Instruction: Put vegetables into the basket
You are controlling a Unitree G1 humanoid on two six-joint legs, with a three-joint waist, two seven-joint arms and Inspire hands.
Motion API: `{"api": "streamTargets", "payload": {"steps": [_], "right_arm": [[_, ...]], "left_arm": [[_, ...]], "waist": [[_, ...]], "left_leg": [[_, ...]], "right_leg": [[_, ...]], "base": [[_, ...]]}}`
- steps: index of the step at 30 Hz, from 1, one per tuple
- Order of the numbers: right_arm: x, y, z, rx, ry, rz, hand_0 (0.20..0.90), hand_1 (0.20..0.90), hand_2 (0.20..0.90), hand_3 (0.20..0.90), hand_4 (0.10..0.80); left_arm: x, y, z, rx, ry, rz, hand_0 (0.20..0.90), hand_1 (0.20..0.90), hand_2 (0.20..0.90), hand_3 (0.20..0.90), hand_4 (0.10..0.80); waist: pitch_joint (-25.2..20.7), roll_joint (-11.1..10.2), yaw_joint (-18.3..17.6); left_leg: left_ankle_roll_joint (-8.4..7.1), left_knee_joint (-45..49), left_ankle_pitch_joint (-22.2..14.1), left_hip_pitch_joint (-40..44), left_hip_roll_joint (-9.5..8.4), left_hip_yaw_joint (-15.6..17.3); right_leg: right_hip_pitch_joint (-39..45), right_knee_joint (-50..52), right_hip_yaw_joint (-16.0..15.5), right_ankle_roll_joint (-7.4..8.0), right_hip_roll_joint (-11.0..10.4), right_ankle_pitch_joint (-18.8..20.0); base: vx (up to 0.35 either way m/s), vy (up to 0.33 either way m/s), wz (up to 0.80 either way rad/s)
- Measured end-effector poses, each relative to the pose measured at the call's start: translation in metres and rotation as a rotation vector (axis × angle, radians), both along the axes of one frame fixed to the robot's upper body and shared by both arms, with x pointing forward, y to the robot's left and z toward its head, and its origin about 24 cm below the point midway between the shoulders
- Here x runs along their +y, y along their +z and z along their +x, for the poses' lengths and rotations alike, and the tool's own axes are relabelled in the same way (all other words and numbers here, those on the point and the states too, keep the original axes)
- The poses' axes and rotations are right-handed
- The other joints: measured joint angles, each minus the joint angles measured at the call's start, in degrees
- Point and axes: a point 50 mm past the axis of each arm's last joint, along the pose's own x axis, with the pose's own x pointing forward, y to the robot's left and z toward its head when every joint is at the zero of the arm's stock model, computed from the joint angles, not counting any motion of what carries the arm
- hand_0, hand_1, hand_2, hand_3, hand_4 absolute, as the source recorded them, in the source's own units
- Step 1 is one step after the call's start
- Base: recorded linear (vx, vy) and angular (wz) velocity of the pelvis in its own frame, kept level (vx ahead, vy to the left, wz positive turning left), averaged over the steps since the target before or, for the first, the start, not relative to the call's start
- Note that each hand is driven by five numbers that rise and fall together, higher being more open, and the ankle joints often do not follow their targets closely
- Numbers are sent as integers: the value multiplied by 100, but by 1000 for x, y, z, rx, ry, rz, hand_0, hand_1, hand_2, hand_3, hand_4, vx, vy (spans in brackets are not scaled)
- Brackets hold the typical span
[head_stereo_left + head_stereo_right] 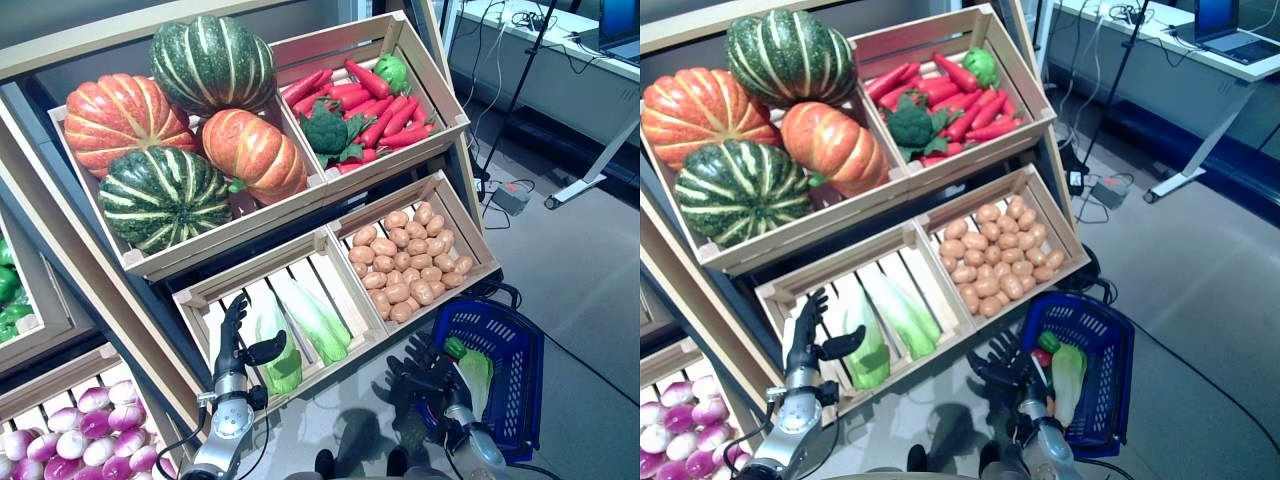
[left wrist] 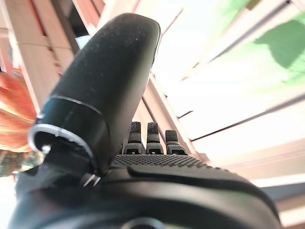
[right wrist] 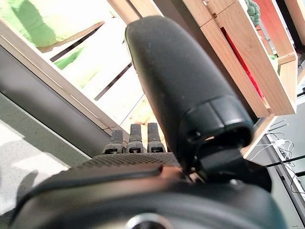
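The blue plastic basket [image 1: 482, 312] stands on the floor at the lower right, in front of the wooden stand. A pale green leafy cabbage [image 1: 472, 368] lies in it, with a small red vegetable [image 1: 1042, 357] and a green one [image 1: 1050, 342] beside it. My right hand [image 1: 420, 378] is open, just left of the basket's rim, fingers spread and holding nothing. My left hand [image 1: 234, 340] is open and upright at the front of the lower slatted crate, its thumb right beside a pale green cabbage [image 1: 278, 350] lying there. The left wrist view shows its thumb [image 2: 109, 86] and straight fingers [image 2: 147, 138].
The tilted wooden stand [image 1: 330, 232] with its crates fills the left and middle. A white desk leg [image 1: 590, 180] and a power strip [image 1: 510, 196] with cables lie on the grey floor at the back right. Open floor lies right of the basket.
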Motion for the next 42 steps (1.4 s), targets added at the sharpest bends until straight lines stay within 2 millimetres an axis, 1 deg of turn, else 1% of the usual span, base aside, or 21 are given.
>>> {"api": "streamTargets", "payload": {"steps": [3, 4, 5, 6, 7, 8, 9, 10, 11, 13, 14, 16, 18, 19, 20, 25, 28, 33, 35, 38, 42], "right_arm": [[-1, 1, 3, 13, 22, -1, 900, 900, 900, 900, 800], [-1, 4, 8, -3, 41, -17, 900, 900, 900, 900, 800], [-3, 9, 17, -33, 62, -36, 900, 900, 900, 900, 800], [-4, 15, 27, -63, 76, -57, 900, 900, 900, 900, 800], [-4, 28, 45, -129, 128, -124, 900, 900, 900, 900, 800], [-3, 34, 54, -161, 152, -149, 900, 900, 900, 900, 800], [-1, 48, 69, -224, 178, -178, 900, 900, 900, 900, 800], [2, 59, 82, -272, 178, -185, 900, 900, 900, 900, 800], [7, 74, 95, -331, 182, -204, 900, 900, 900, 900, 800], [12, 92, 108, -410, 188, -208, 900, 900, 900, 900, 800], [13, 97, 112, -432, 188, -208, 900, 900, 900, 900, 800], [15, 102, 115, -447, 188, -207, 900, 900, 900, 900, 800], [14, 101, 114, -444, 187, -208, 900, 900, 900, 900, 800], [13, 100, 113, -441, 186, -211, 900, 900, 900, 900, 800], [11, 100, 113, -440, 186, -215, 900, 900, 900, 900, 800], [12, 101, 113, -443, 196, -220, 900, 900, 900, 900, 800], [14, 103, 115, -450, 203, -221, 900, 900, 900, 900, 800], [16, 105, 117, -453, 205, -224, 900, 900, 900, 900, 800], [16, 108, 120, -457, 197, -229, 900, 900, 900, 900, 800], [18, 117, 127, -477, 176, -237, 900, 900, 900, 900, 800], [18, 120, 131, -466, 160, -245, 900, 900, 900, 900, 800]], "left_arm": [[0, -5, 0, 36, 45, 27, 900, 900, 900, 900, 800], [-1, -2, 6, 23, 61, 35, 900, 900, 900, 900, 800], [-3, 4, 17, -9, 65, 42, 900, 900, 900, 900, 800], [-6, 11, 28, -41, 72, 37, 900, 900, 900, 900, 800], [-9, 23, 44, -98, 91, 28, 900, 900, 900, 900, 800], [-10, 29, 52, -121, 98, 25, 900, 900, 900, 900, 800], [-12, 40, 66, -163, 102, 26, 900, 900, 900, 900, 800], [-13, 50, 79, -193, 110, 20, 900, 900, 900, 900, 800], [-13, 62, 93, -224, 120, 15, 900, 900, 900, 900, 800], [-11, 78, 107, -273, 145, 14, 900, 900, 900, 900, 800], [-9, 84, 113, -289, 164, 6, 900, 900, 900, 900, 800], [-6, 88, 115, -298, 207, -6, 900, 900, 900, 900, 800], [1, 89, 115, -302, 266, -9, 900, 900, 900, 900, 800], [4, 92, 117, -303, 293, -5, 900, 900, 900, 900, 800], [7, 96, 120, -303, 313, 5, 900, 900, 900, 900, 800], [18, 116, 134, -321, 377, 39, 900, 900, 900, 900, 800], [22, 122, 138, -318, 420, 33, 900, 900, 900, 900, 800], [26, 132, 143, -336, 500, -66, 900, 900, 900, 900, 800], [27, 136, 146, -342, 526, -121, 900, 900, 900, 900, 800], [31, 145, 154, -332, 577, -272, 900, 900, 900, 900, 800], [37, 149, 154, -376, 645, -366, 900, 900, 900, 900, 800]], "waist": [[19, 9, 3], [60, 15, 8], [189, 20, 7], [364, 12, 10], [622, -26, 17], [740, -48, 16], [1002, -103, 6], [1227, -179, 5], [1433, -292, -10], [1714, -453, -20], [1828, -516, -37], [1879, -551, -112], [1932, -578, -151], [1937, -588, -165], [1939, -590, -170], [1996, -662, -270], [2006, -670, -308], [2051, -698, -309], [2053, -706, -317], [2058, -718, -363], [2056, -717, -443]], "left_leg": [[13, 8, -3, -148, 1, 24], [-9, 86, 35, -390, 2, 41], [15, 115, 86, -587, 0, 42], [-12, 169, 169, -762, -27, 59], [-7, 396, 166, -1102, -36, 112], [-6, 481, 165, -1233, -38, 134], [-2, 625, 161, -1399, -40, 150], [2, 781, 141, -1542, -44, 153], [4, 1140, 24, -1822, -68, 160], [-9, 1658, -192, -2148, -110, 181], [-28, 1984, -336, -2345, -125, 168], [-27, 2438, -532, -2591, -118, 141], [-38, 2879, -769, -2769, -90, 128], [-48, 3150, -907, -2918, -71, 128], [-64, 3459, -1045, -3100, -43, 120], [-138, 4313, -1384, -3721, -5, 6], [-160, 4556, -1469, -3965, 43, 9], [-180, 4927, -1577, -4362, 78, -29], [-183, 5034, -1584, -4558, 85, -38], [-183, 5232, -1589, -4967, 119, -14], [-174, 5317, -1596, -5147, 169, 8]], "right_leg": [[-166, 24, 71, 11, 6, -4], [-466, 141, 86, 5, -4, 1], [-702, 256, 91, -9, -16, 27], [-896, 352, 82, -6, -28, 108], [-1263, 615, 83, -15, -59, 100], [-1415, 726, 93, -24, -74, 94], [-1614, 935, 107, -50, -94, 68], [-1787, 1163, 114, -62, -118, 5], [-2134, 1669, 134, -85, -171, -183], [-2538, 2341, 248, -109, -254, -476], [-2732, 2682, 261, -126, -296, -628], [-2938, 3064, 264, -139, -339, -797], [-3067, 3432, 270, -169, -361, -1003], [-3196, 3662, 283, -209, -365, -1139], [-3352, 3901, 288, -209, -366, -1236], [-3919, 4694, 270, -282, -382, -1568], [-4169, 4915, 284, -315, -355, -1618], [-4572, 5287, 279, -386, -343, -1721], [-4768, 5382, 283, -395, -335, -1728], [-5187, 5548, 363, -365, -278, -1723], [-5375, 5599, 425, -376, -188, -1694]], "base": [[-138, 66, -13], [-299, 62, -7], [-339, 65, -4], [-374, 67, -6], [-216, 45, -9], [-160, 35, -14], [-170, 39, -8], [-179, 45, -2], [-157, 57, 1], [-58, 60, 1], [-16, 54, 4], [-10, 60, 7], [-17, 60, 1], [-1, 57, -3], [7, 56, -2], [21, 75, 4], [-1, 47, -5], [-6, 29, 0], [-6, 46, -1], [-3, 9, -5], [-22, -9, -5]]}}
